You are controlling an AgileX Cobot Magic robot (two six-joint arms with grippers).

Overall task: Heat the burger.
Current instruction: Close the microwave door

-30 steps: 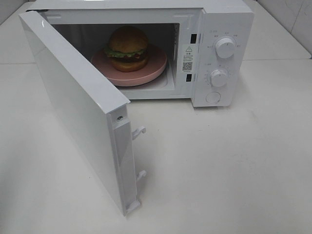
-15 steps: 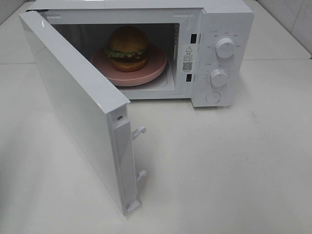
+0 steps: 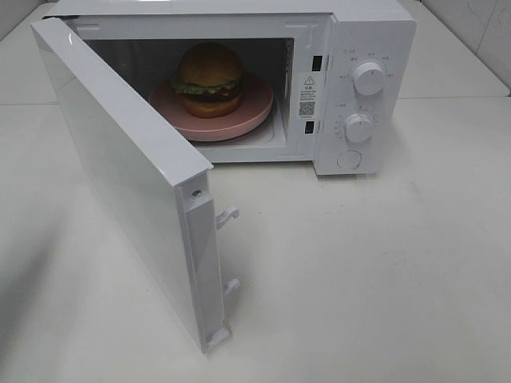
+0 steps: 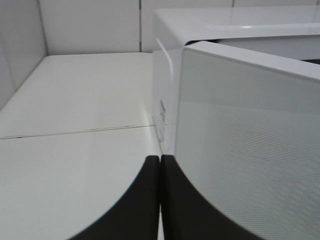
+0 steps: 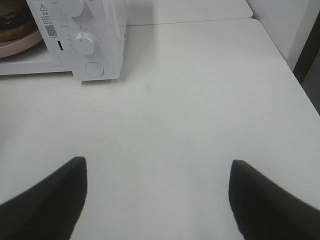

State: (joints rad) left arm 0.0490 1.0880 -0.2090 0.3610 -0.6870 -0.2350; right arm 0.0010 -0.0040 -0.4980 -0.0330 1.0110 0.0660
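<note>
The burger [image 3: 209, 76] stands on a round pink plate [image 3: 243, 120] inside the white microwave [image 3: 371, 36]. The microwave door [image 3: 120, 159] is swung wide open toward the front left. Neither gripper shows in the exterior high view. In the left wrist view my left gripper [image 4: 160, 195] is shut and empty, close to the outer face of the door [image 4: 250, 150]. In the right wrist view my right gripper [image 5: 157, 162] is open and empty above the bare table, in front and to the right of the microwave. An edge of the burger [image 5: 12, 22] and plate [image 5: 22, 42] shows there.
The microwave panel carries two knobs [image 3: 368, 77] [image 3: 358, 126] and a round button [image 3: 349, 159]. Two latch hooks [image 3: 227, 215] stick out of the door's edge. The white table [image 3: 383, 279] ends at tiled walls at the back and far right.
A faint shadow has spread over the table at the lower left of the exterior high view. The microwave, door, plate and burger have not moved.
</note>
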